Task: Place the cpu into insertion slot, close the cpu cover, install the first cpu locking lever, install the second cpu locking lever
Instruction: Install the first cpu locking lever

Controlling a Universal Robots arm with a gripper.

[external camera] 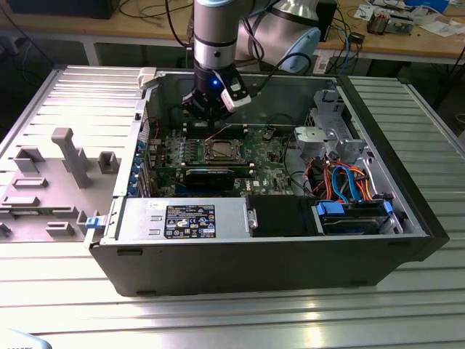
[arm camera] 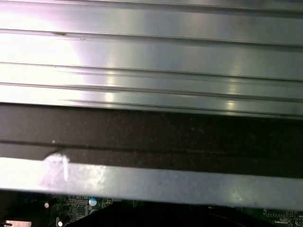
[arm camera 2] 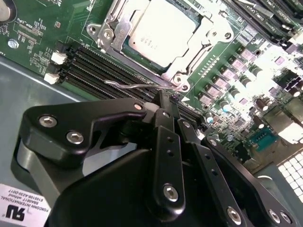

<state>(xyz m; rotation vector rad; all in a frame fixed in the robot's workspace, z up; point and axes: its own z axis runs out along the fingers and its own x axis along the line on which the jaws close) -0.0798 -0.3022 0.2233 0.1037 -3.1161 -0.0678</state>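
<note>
In the exterior view my gripper (external camera: 209, 120) hangs inside the open computer case, just behind the insertion slot (external camera: 221, 150) on the green motherboard. The second wrist view shows the cpu (arm camera 2: 163, 26), silver-grey, lying flat in the slot. The cpu cover (arm camera 2: 120, 30) is folded down around it, so the chip shows through its window. A thin wire locking lever (arm camera 2: 137, 85) runs along the near side of the socket. My gripper (arm camera 2: 163, 98) has its black fingers drawn together, their tips right at that lever. I cannot tell whether they touch it.
Long black memory slots (arm camera 2: 85, 66) lie beside the socket, close to the fingers. Drive bays with blue and orange cables (external camera: 349, 189) fill the exterior view's right of the case. A grey fixture plate (external camera: 58, 174) sits on the ribbed table at the exterior view's left. The case wall (arm camera: 151, 137) is close.
</note>
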